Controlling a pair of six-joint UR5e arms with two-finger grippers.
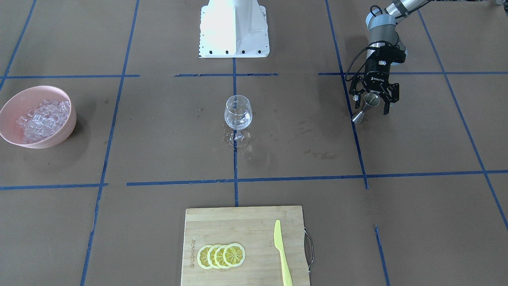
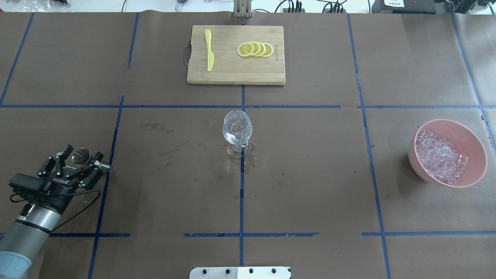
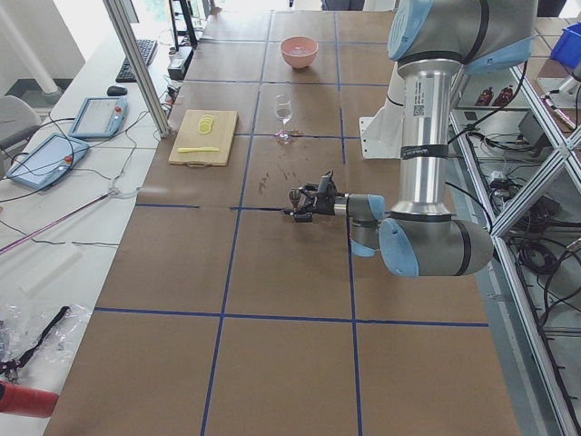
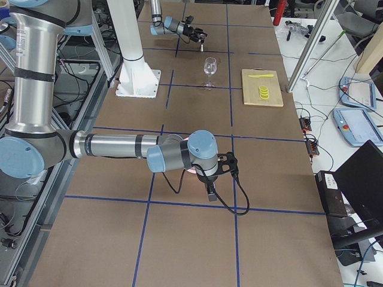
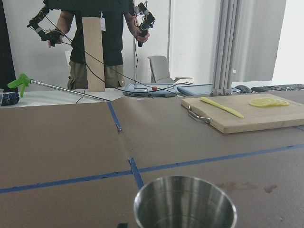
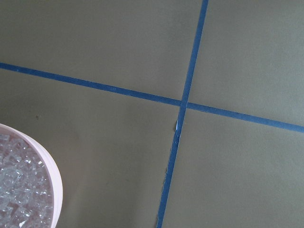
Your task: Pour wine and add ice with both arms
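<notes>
A clear wine glass [image 1: 238, 113] [image 2: 237, 127] stands upright at the table's middle, with wet marks around its foot. A pink bowl [image 1: 12, 99] [image 2: 476, 143] holds the ice [image 1: 41, 119] [image 2: 440, 157], which also shows in the right wrist view [image 6: 19, 194]. My left gripper [image 1: 373, 101] [image 2: 77, 159] is low over the table, open, its fingers spread on either side of a steel jigger [image 1: 371, 99] [image 2: 81, 155] [image 5: 185, 202]. My right gripper [image 4: 210, 190] shows only in the exterior right view, pointing down beside the bowl. That gripper is open.
A wooden cutting board [image 2: 232, 73] at the far side from the robot carries lemon slices [image 2: 255, 49] and a yellow knife [image 2: 209, 54]. The white pedestal base [image 1: 234, 28] stands on the robot's side. Blue tape lines cross the brown table. An operator stands beyond the table [image 5: 102, 42].
</notes>
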